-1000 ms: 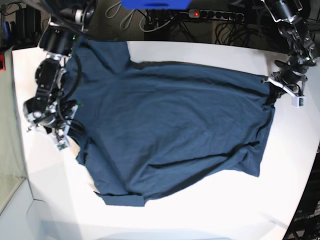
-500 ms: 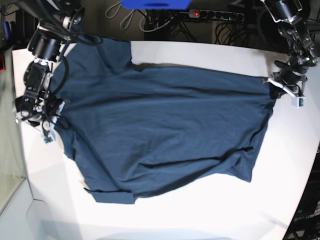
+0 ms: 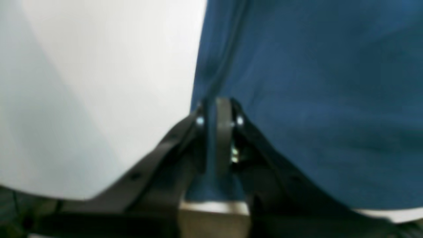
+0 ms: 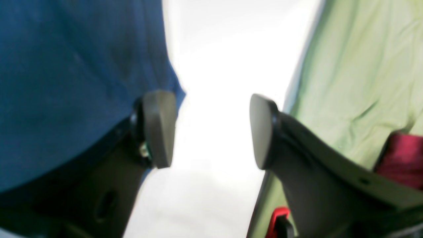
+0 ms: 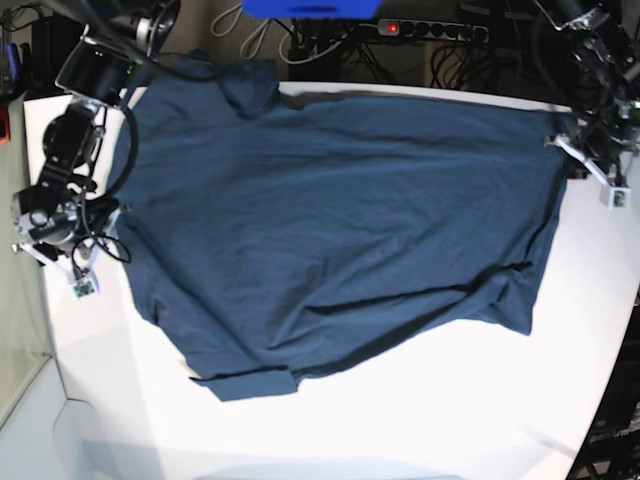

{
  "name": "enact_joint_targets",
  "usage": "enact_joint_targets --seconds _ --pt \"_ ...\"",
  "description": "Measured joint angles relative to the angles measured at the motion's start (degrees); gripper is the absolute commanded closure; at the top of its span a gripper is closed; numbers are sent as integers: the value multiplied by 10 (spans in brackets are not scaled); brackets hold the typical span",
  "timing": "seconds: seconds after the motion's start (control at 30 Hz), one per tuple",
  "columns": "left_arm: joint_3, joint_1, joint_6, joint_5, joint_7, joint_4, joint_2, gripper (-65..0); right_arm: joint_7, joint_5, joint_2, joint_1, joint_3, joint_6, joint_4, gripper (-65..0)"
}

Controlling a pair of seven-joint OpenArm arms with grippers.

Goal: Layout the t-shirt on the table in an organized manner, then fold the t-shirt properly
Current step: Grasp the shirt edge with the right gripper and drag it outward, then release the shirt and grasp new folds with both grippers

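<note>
Two tools in play, going left to right in the base view. You're seeing the right tool (image 5: 62,262) sitting with jaws spread wide, gripping nothing, just beside the t-shirt (image 5: 330,220) near its sleeve end. The shirt is lying spread, wrinkled, across the white tabletop (image 5: 420,420). Far side, the left tool (image 3: 218,109) is above the shirt's edge, jaws nearly together with nothing between them.

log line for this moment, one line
stage: spreading | t-shirt: flat on table, bottom hem rumpled | left gripper: nearly shut, holding nothing | right gripper: open, holding nothing
</note>
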Motion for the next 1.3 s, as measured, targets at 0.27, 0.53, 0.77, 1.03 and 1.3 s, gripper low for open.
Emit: enact_joint_targets --seconds 0.27,0.53,0.77,1.03,1.3 --pt "-4 -3 0 2 14 4 1 -212 -2 -3 -63 -42 -20 1 34 -361" --pt "-3 -63 0 6 10 4 1 -458 13 5 -90 -96 -174 0 89 -361" --pt "20 -169 5 44 -19 -57 -1 -547 10 -2 -92 -119 -249 0 86 -359" --pt "61 -261 1 144 -110 -215 36 -547 43 -2 -118 -146 -293 0 46 -356" --pt "59 -284 1 167 -129 -247 39 -547 82 12 -118 -150 -296 -1 7 -356"
